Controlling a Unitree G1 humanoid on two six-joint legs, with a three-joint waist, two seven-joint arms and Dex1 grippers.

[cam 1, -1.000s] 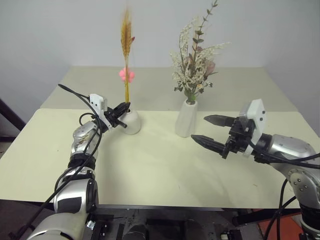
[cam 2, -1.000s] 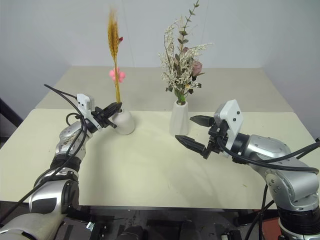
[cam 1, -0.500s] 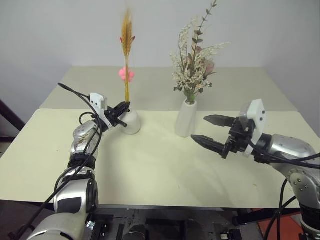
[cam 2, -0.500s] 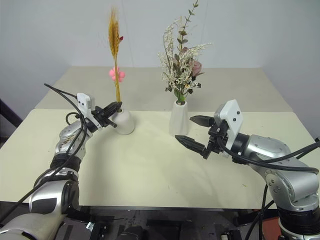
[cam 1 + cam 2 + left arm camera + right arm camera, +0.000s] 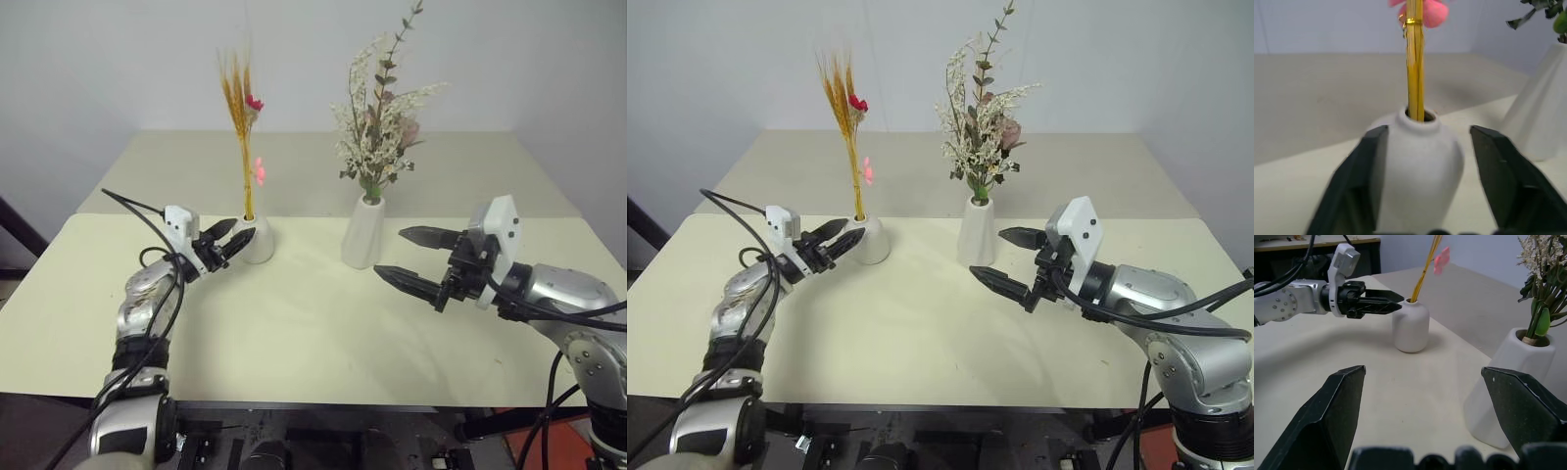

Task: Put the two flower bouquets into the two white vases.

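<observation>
Right gripper [image 5: 411,257]: right of centre in the head view, jaws spread wide, empty.
Left gripper [image 5: 233,238]: left of centre, jaws parted, holding nothing, tips just beside the short vase.
Table [image 5: 313,323]: bare across the lower half.
Bushy bouquet [image 5: 384,117]: upper centre-right, stems down in the tall vase [image 5: 363,233].
Wheat bouquet [image 5: 242,117]: upper centre-left, stalks standing in the short vase [image 5: 259,240].
Progress: both bunches sit in vases; judged complete, only pulling the arms clear is left.
</observation>
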